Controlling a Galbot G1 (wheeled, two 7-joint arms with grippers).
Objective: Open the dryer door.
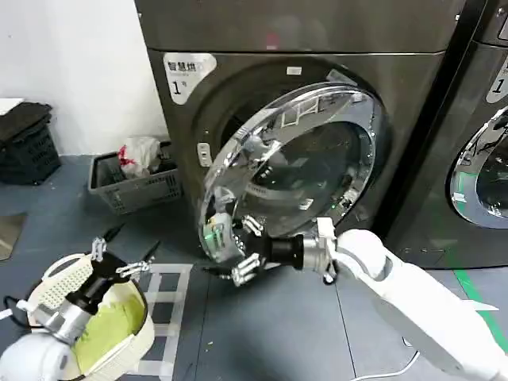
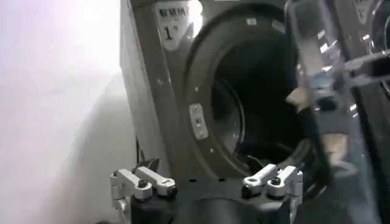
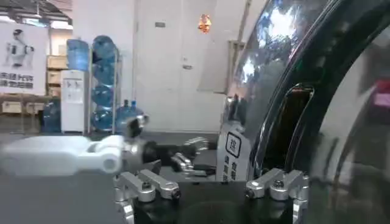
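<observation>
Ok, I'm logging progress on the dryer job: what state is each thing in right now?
dryer door: partly open, swung off the drum opening.
right gripper: jaws open, at the door's lower chrome rim.
left gripper: jaws open, idle above a white basket.
neighbouring machine's door: closed.

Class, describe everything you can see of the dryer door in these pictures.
The dryer door is large and round, with a wide shiny chrome rim around dark tinted glass. It stands partly open, swung out from the dark grey machine so the drum opening shows behind its free edge. The right gripper, fingers spread, sits at the door's lower free edge; actual contact cannot be confirmed. The left gripper hangs apart, above a white basket.
</observation>
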